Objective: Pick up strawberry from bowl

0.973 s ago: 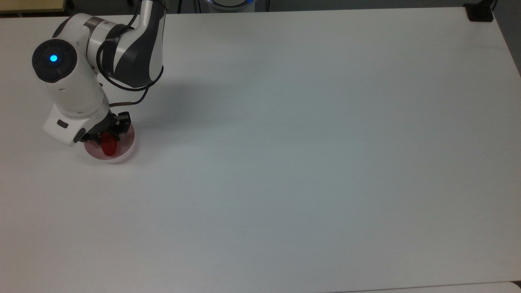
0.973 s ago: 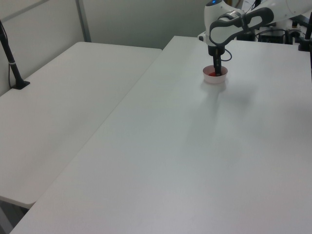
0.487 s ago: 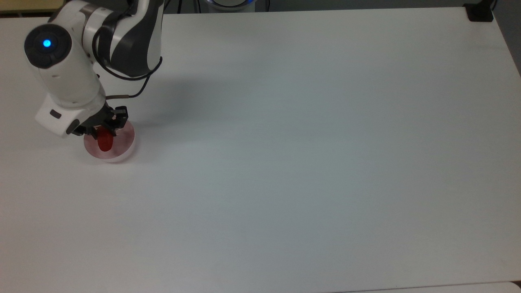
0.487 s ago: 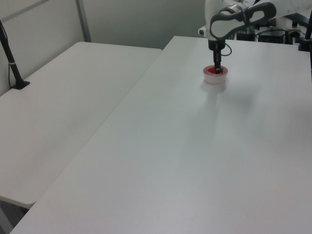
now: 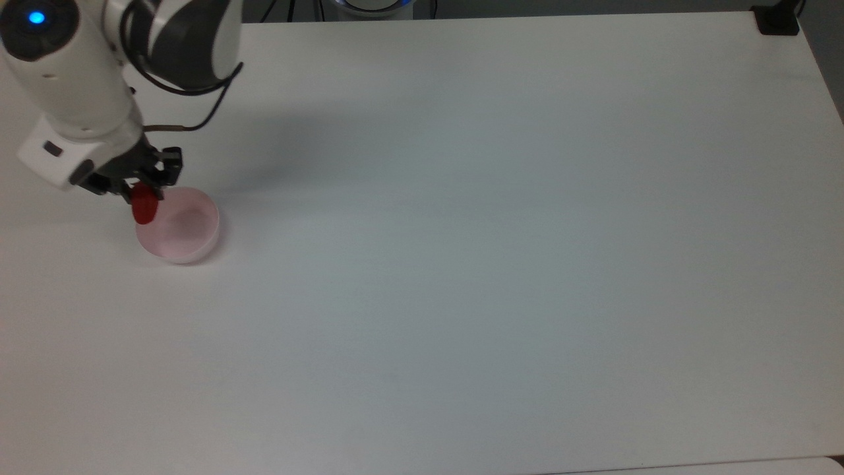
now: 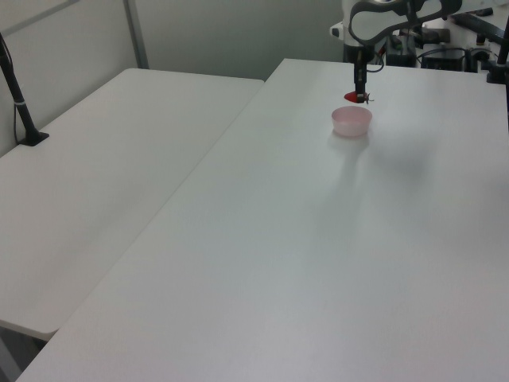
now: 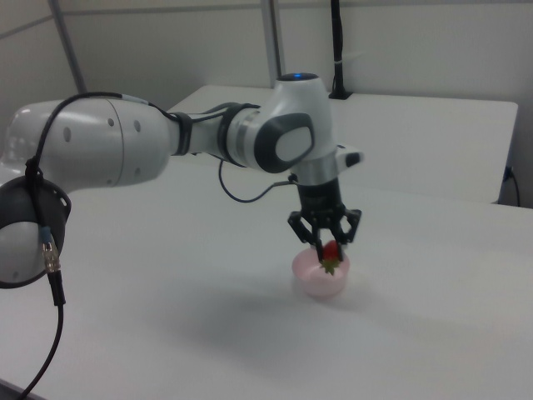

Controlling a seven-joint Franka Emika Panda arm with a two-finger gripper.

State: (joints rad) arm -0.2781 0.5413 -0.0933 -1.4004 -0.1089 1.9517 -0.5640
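The red strawberry (image 5: 144, 204) (image 6: 353, 97) (image 7: 331, 253) hangs in the air just above the pale pink bowl (image 5: 178, 225) (image 6: 351, 122) (image 7: 321, 276), stem end down in the right view. My gripper (image 5: 136, 188) (image 6: 359, 93) (image 7: 326, 243) is shut on the strawberry, pointing straight down over the bowl. In the top view the fruit overlaps the bowl's left rim. The bowl's inside is bare and it rests on the white table (image 5: 461, 231) near the top view's left edge.
A second white table (image 6: 103, 175) adjoins on the left view's left, with a black post (image 6: 17, 95) clamped at its edge. A black block (image 5: 777, 20) sits at the top view's far right corner. Cables and equipment (image 6: 445, 56) stand behind the arm.
My gripper has risen out of the bowl with the strawberry held in it, drifting toward the top view's upper left. The bowl has stayed in place and now lies bare.
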